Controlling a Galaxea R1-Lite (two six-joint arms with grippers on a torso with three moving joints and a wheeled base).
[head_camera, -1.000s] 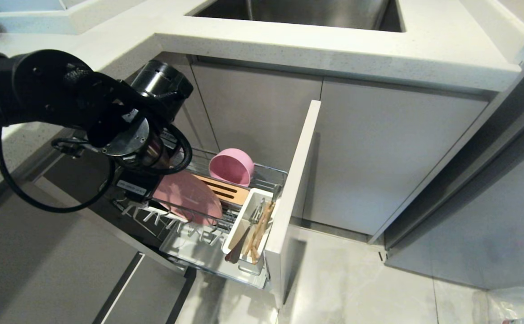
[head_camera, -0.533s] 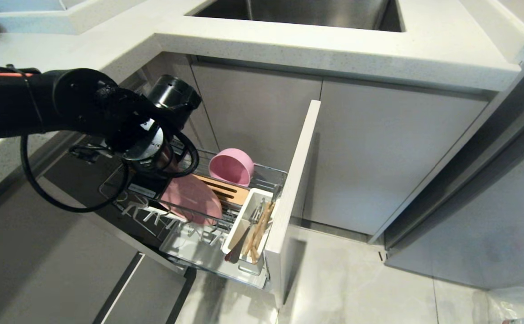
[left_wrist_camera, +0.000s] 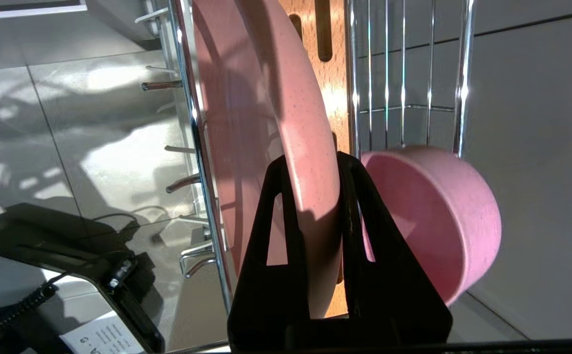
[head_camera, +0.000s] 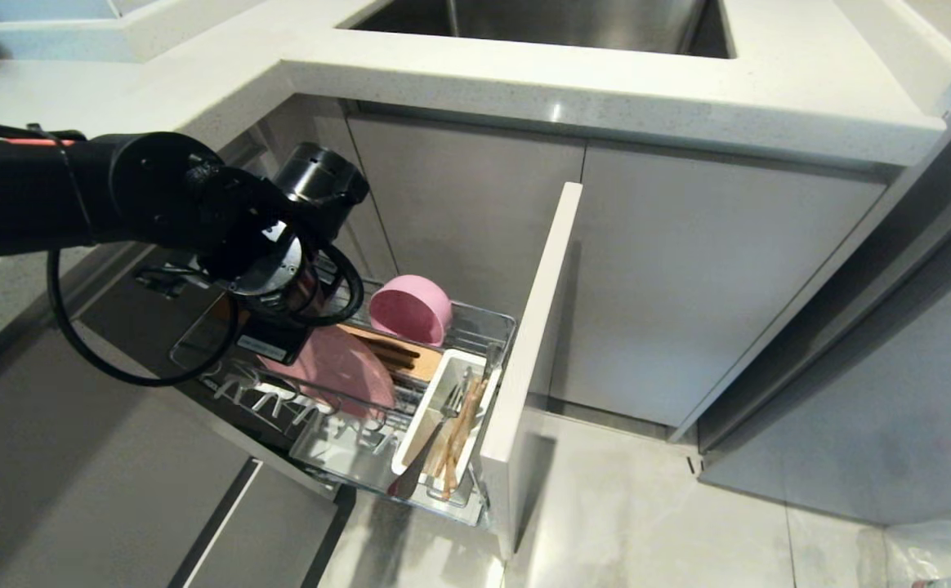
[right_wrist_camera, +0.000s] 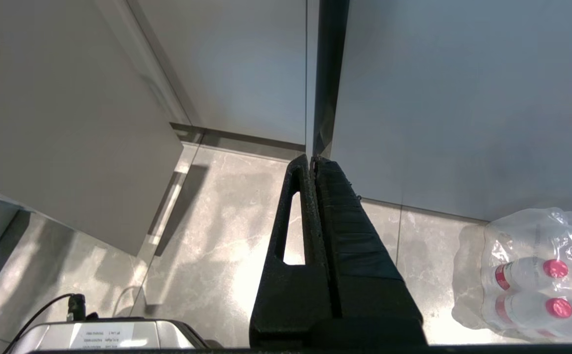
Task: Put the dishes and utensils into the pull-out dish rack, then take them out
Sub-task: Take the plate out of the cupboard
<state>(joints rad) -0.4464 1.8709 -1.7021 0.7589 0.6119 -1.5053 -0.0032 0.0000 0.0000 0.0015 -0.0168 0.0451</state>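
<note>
The left hand (left_wrist_camera: 313,162), wide open a second ago, has now closed its two black fingers on the rim of the flat, matte pink round plate (left_wrist_camera: 266,123), which stands on edge in the chrome wire pull-out dish rack (head_camera: 475,322) just beside the matte pink round bowl (head_camera: 410,309). With the wooden chopsticks (head_camera: 455,429) and dark fork (head_camera: 414,469) in the white caddy (head_camera: 426,420), loading looks done and unloading seems to begin with this plate. The right hand (right_wrist_camera: 314,162) hangs parked, fingers pressed together, empty.

Pink plate (left_wrist_camera: 266,98) stands on edge in the chrome dish rack (head_camera: 488,314), pink bowl (head_camera: 410,309) tipped behind it.
</note>
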